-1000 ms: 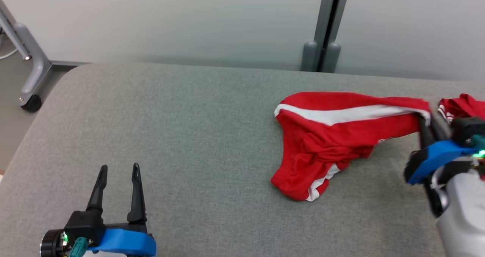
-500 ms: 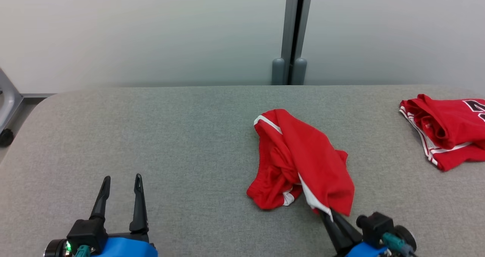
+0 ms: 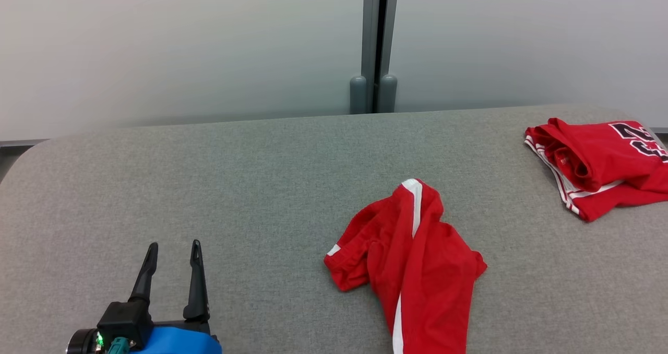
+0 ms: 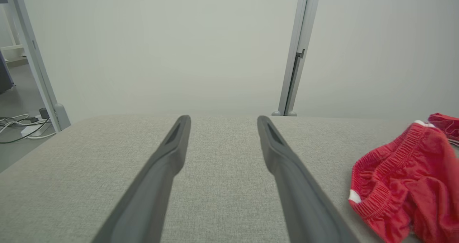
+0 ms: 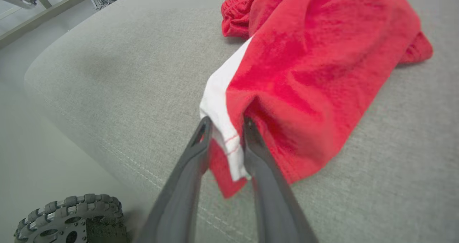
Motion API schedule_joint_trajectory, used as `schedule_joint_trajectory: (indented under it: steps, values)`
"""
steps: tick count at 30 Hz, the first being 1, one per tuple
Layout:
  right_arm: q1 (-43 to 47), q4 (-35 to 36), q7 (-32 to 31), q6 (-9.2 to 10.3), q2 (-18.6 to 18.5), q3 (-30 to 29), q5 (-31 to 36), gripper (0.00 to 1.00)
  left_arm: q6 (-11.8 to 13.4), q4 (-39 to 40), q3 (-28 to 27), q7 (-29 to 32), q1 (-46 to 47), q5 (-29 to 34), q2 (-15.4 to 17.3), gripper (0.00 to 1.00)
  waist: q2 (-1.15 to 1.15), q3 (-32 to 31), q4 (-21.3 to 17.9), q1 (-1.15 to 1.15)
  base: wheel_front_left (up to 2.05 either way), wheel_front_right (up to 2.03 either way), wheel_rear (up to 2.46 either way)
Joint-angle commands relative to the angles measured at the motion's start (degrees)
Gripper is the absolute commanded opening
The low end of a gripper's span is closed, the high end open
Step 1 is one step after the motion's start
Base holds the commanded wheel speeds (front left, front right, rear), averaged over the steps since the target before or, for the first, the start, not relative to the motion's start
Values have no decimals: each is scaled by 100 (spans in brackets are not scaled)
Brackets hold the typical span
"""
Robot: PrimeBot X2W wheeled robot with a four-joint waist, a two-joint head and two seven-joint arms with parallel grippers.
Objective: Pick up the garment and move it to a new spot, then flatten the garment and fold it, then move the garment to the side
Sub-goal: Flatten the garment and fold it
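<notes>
The garment (image 3: 412, 265) lies bunched on the grey counter (image 3: 235, 187), right of centre and near the edge closest to the robot, well apart from the folded red jersey (image 3: 595, 161) at the far right. The step in hand looks like the set-down at the new spot. To do it well, the right gripper (image 5: 226, 120) should part its fingers fully. It should then back away low and straight, so the hem is not dragged off the edge or lifted into a fresh wrinkle.

In the right wrist view the white-striped hem sits between those fingers. Whether they pinch it or have just let go I cannot tell. The left gripper (image 3: 174, 244) hovers over bare counter at the lower left, fingers spread wide and empty, well placed to come across for flattening.

The garment appears to be a pair of red shorts. They have a ribbed elastic waistband, white side stripes and thin limp cloth, crumpled, with one leg drawn out toward the robot.
</notes>
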State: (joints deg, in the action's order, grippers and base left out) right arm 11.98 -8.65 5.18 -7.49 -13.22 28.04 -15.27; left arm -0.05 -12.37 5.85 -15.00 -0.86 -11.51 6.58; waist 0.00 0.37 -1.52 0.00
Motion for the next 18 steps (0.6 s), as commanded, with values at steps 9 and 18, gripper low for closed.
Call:
schedule_joint_trajectory:
  steps: [9,18]
  values:
    - [-233,708,149,-1,204,-1167,176,100,-47,34,-102,-25,-2,58,21,100,0,-12,-101,0,0,0,0]
    - [-535,686,185,-1,620,-2562,388,100,5,108,-213,-24,-34,95,44,100,0,29,-141,0,0,0,0]
